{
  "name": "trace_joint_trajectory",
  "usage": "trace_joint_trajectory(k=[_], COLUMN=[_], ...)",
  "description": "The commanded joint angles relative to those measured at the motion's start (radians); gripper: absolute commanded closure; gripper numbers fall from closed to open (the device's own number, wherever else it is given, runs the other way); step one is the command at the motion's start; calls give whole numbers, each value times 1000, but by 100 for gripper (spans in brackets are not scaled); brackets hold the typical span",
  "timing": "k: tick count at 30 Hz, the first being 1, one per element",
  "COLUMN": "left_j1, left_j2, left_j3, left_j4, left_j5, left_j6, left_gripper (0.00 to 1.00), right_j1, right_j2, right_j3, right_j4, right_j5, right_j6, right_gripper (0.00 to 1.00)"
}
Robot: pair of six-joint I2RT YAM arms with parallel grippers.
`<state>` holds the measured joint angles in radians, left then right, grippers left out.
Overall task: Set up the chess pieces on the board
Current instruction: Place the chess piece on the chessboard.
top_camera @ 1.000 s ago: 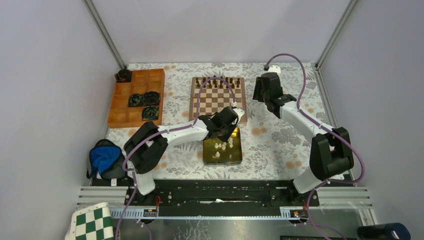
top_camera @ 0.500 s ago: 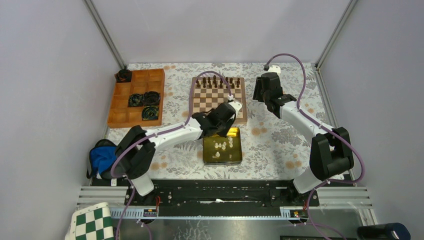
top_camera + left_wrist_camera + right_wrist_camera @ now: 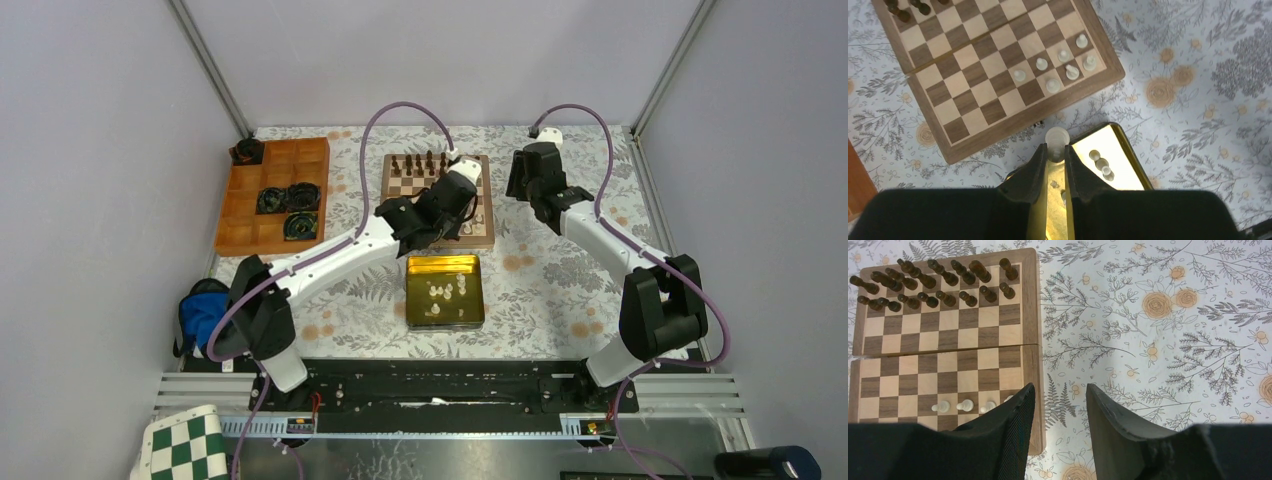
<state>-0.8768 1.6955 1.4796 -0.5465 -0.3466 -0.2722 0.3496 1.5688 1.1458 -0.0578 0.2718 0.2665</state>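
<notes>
Over on the left, the orange compartment tray (image 3: 240, 215) is sitting well apart from the play. The left tool (image 3: 1055, 150) is pinching one cream-white chess piece (image 3: 1056, 136) between its pads. In the wrist view it is hanging about the near rim of the chessboard (image 3: 979, 92), between the board and the gold tin (image 3: 1120, 160).

The dark brown pieces (image 3: 933, 282) are standing in two full-looking rows along the far edge. On the near side about seven cream pieces (image 3: 1072, 72) are crowding the right-hand corner only. The rest of those two ranks is lying bare, so I'd say the white side is running under half done. Several spare white pieces (image 3: 445, 292) are waiting in the tin.

The bare squares left of the placed ones are giving easy room. The tight spot, I'd judge, is beside the standing neighbours. The right tool (image 3: 1059, 390) is hovering spread and empty over the board's right rim, with bare table (image 3: 560, 270) lying beyond it.
</notes>
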Motion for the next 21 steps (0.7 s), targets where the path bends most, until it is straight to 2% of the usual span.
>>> trace_joint_trajectory(k=[1, 12, 21], left_j1=[37, 235, 295], left_j2=[40, 102, 165], left_j3=[76, 230, 297], left_j4=[-67, -148, -207], left_j5=[-59, 79, 139], left_j6=[-66, -186, -189], left_gripper=[100, 100, 100], right_j1=[-10, -17, -17], right_j2=[-7, 14, 21], right_j3=[59, 84, 84], right_j4=[36, 35, 36], right_j5=[28, 37, 36], right_j6=[-1, 0, 7], right_gripper=[51, 51, 51])
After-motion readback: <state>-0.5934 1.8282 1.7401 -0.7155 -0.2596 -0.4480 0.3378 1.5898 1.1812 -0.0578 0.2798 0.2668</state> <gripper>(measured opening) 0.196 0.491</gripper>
